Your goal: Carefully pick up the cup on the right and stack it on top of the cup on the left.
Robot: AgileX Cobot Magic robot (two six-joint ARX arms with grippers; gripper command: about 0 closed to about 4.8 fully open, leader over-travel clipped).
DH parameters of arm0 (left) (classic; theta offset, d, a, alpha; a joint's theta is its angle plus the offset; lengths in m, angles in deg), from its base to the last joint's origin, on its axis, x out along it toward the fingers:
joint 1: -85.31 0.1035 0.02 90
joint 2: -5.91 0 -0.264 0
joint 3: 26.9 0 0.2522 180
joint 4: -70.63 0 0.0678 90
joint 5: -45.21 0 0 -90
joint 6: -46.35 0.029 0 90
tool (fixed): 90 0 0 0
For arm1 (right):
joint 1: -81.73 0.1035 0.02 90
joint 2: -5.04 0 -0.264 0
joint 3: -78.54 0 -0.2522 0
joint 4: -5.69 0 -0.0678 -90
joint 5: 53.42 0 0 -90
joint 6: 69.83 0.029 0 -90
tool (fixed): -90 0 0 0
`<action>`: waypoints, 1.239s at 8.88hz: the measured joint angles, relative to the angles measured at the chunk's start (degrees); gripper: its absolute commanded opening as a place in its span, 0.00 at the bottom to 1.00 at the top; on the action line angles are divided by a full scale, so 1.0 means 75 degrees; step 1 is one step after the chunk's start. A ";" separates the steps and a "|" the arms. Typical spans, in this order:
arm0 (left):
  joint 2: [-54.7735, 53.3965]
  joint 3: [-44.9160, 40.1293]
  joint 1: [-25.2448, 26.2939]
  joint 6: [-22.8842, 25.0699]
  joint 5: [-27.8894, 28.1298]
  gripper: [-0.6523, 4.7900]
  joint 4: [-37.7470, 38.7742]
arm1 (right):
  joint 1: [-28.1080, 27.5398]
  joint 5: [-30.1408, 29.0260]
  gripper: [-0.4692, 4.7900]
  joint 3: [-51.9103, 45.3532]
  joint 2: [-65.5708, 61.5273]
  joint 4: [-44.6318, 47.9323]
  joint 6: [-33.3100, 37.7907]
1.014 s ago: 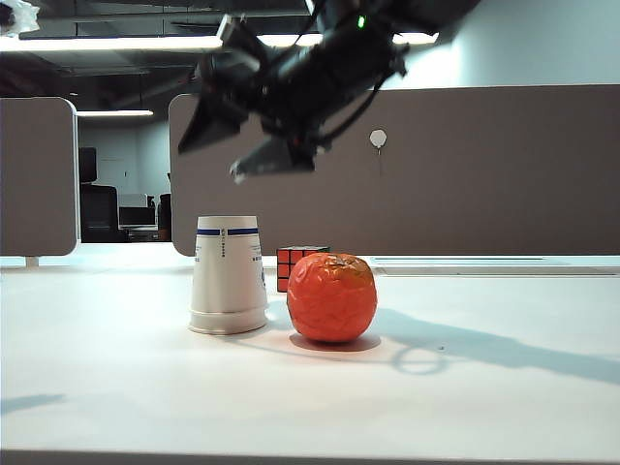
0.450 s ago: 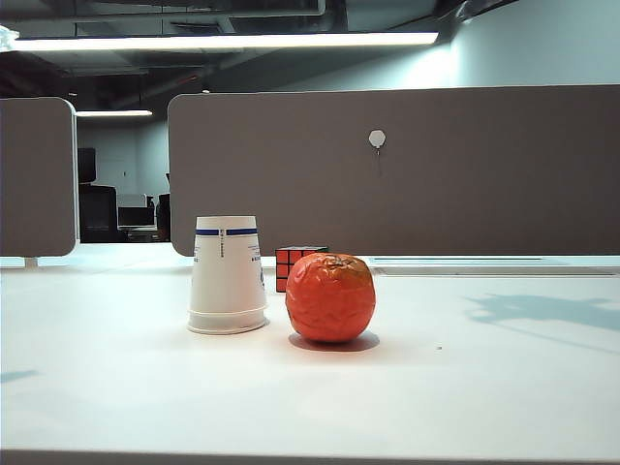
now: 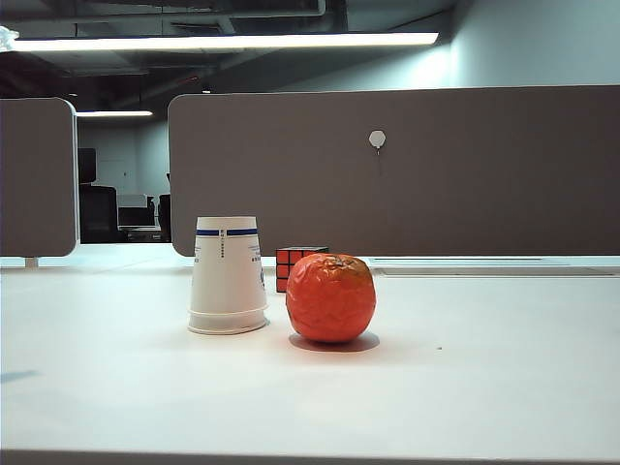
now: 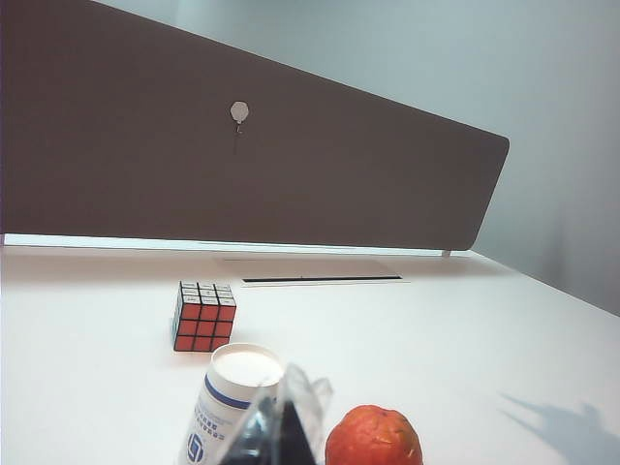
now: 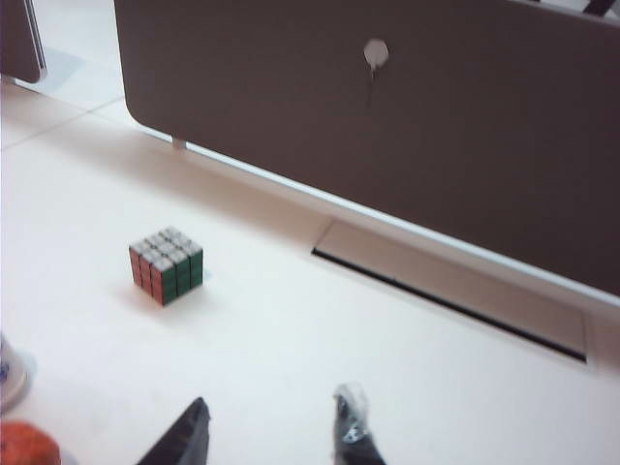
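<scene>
In the exterior view a single white paper cup (image 3: 228, 276) with a blue band stands upside down on the table, with a doubled rim at its foot. I see no other cup beside it. My left gripper (image 4: 283, 426) is shut, its tips up in the air, well short of the cup (image 4: 232, 402). My right gripper (image 5: 271, 426) is partly shut over bare table with nothing between its fingers. The cup's edge (image 5: 8, 378) shows off to its side. Neither gripper appears in the exterior view.
A crumpled orange ball (image 3: 330, 297) sits close beside the cup, towards the right. A Rubik's cube (image 3: 294, 263) stands behind them. A brown partition (image 3: 407, 174) runs along the table's far edge. In the table (image 3: 465, 387) near the partition is a cable slot (image 5: 455, 291).
One second ago the right arm hung over the cup in the exterior view. It has since left that view, and its shadow on the right of the table has gone too.
</scene>
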 measured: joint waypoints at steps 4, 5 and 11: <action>0.0000 0.0000 0.0000 -0.0006 -0.0038 0.12 0.0000 | 0.0012 0.0819 0.40 -0.2419 0.4538 -0.1859 0.1049; 0.0000 0.0000 0.0000 -0.0009 -0.0044 0.12 -0.0003 | 0.0012 0.0842 0.40 -0.2498 0.4538 -0.1862 0.1046; 0.0000 0.0000 0.0000 -0.0009 -0.0157 0.12 0.0000 | 0.0000 0.2238 0.40 -0.2634 0.5217 -0.1250 0.2040</action>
